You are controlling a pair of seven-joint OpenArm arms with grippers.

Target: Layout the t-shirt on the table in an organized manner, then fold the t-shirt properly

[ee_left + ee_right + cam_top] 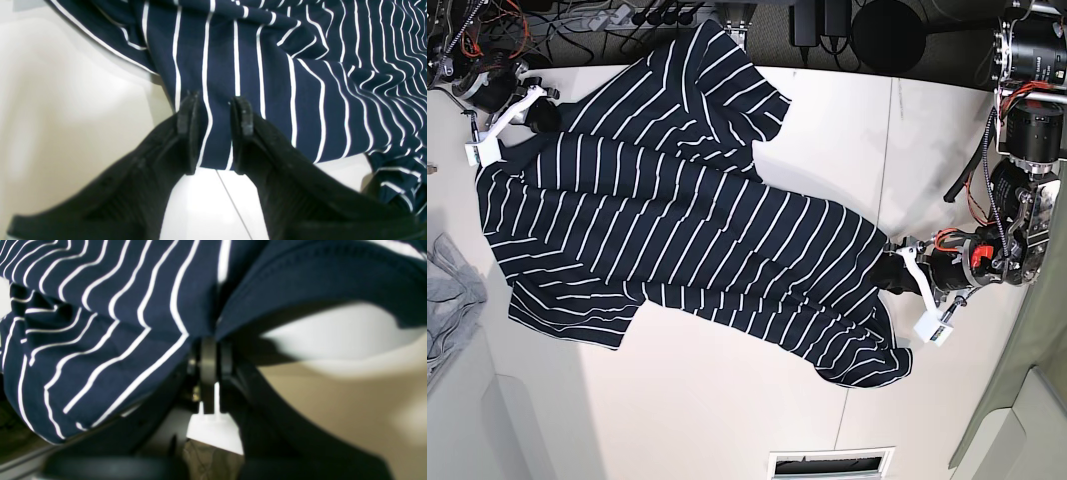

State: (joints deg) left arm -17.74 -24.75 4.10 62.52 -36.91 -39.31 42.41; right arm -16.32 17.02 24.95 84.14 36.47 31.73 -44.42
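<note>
The navy t-shirt (687,230) with thin white stripes lies spread diagonally on the white table (727,400), wrinkled at both ends. My left gripper (885,272) is at the shirt's right edge. In the left wrist view the left gripper (215,106) is open, its fingers (188,113) straddling the hem of the t-shirt (277,83), which lies flat on the table (66,100). My right gripper (542,115) is at the shirt's top-left corner. In the right wrist view the right gripper (210,343) is shut on a bunched fold of the t-shirt (100,323), lifted slightly.
A light-grey cloth (447,290) lies at the left edge. Cables and equipment (627,15) run along the back. A dark seam (889,150) crosses the table on the right, and a vent slot (832,463) sits at the front edge.
</note>
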